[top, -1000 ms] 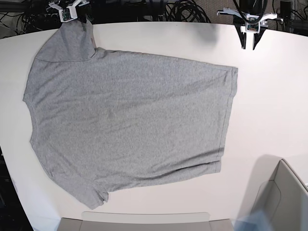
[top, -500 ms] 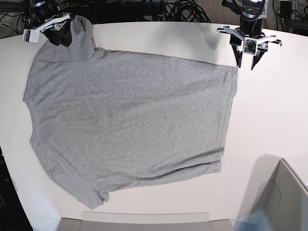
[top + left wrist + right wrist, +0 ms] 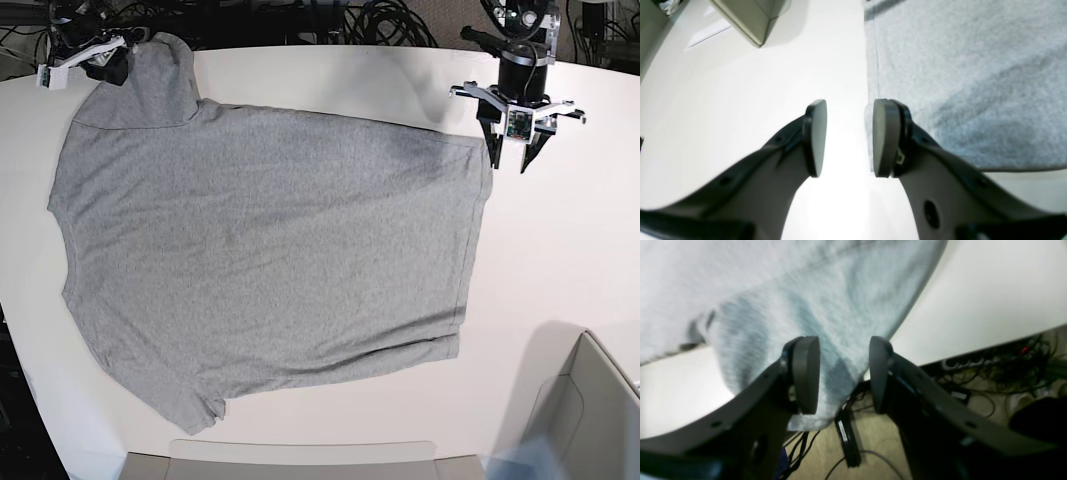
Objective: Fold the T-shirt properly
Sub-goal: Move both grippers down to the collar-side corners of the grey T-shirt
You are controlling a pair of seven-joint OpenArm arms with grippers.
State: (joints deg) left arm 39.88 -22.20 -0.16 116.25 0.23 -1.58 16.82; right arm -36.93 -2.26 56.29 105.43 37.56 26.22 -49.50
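The grey T-shirt (image 3: 270, 250) lies spread flat on the white table (image 3: 560, 250), plain side up, hem to the right. My left gripper (image 3: 510, 158) hangs open at the hem's far corner. In the left wrist view its fingers (image 3: 848, 136) straddle the hem edge, one pad (image 3: 883, 138) over the T-shirt (image 3: 957, 83), the other over bare table. My right gripper (image 3: 112, 68) is open at the far-left sleeve. In the right wrist view the T-shirt (image 3: 806, 290) sleeve droops over the table edge between the open fingers (image 3: 841, 373).
A grey box (image 3: 590, 420) stands at the front right, and its corner (image 3: 750, 20) shows in the left wrist view. A flat grey tray (image 3: 300, 455) sits along the front edge. Cables (image 3: 380, 25) run behind the table and on the floor (image 3: 990, 380).
Both grippers have opened wider. The left one came forward to the hem's far corner. The right one moved left to the far sleeve at the table edge. The T-shirt has not moved.
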